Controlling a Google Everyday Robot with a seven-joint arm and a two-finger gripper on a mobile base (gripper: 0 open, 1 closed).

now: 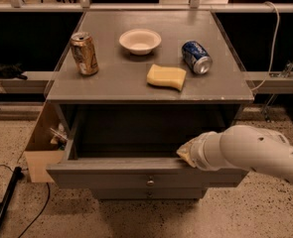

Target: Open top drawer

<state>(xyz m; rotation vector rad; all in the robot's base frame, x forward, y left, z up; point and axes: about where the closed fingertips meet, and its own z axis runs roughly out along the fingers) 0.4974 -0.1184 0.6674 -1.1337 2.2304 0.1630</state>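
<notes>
Sitting at top drawer (pixel 116 173) rim, pincer (pixel 185 153)

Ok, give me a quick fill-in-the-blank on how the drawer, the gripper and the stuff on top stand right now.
1. The top drawer is not shut but ___, its inside showing.
2. The gripper is at the drawer's front edge, near its ___ end as the camera sees it.
3. The blue can lies on its ___.
4. The gold can stands ___ on the cabinet top.

Missing words: open; right; side; upright.
</notes>
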